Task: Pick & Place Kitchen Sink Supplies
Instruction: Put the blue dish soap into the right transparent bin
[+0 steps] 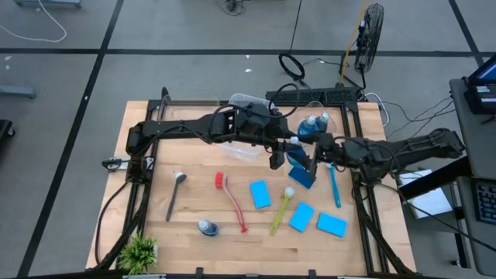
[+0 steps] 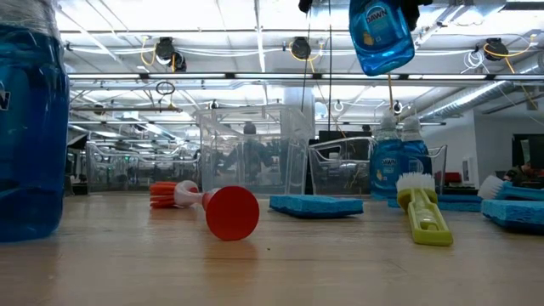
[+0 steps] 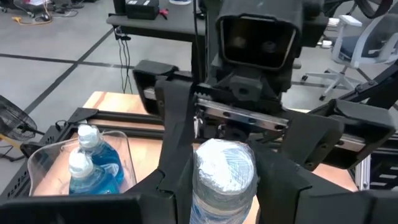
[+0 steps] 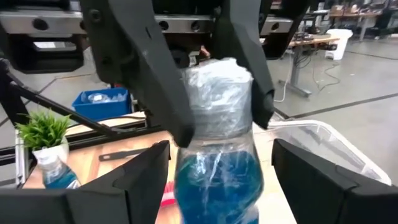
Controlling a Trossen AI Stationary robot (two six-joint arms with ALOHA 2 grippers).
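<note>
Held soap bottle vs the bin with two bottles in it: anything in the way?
Nothing visible. The bottle hangs in the left hand above the table, with the open right hand flanking it. The bin is open on top.

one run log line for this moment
phase: bottle handover | left claw: shut on bottle, held in air | right claw: open around same bottle | bin: two bottles

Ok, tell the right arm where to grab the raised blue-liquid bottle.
Take the small clear bottle of blue liquid by its wide blue body, below the wrapped cap. The left gripper pinches that cap, so only the body is free. The right gripper, jaws open either side of it, should probably close in level from its own side.
</note>
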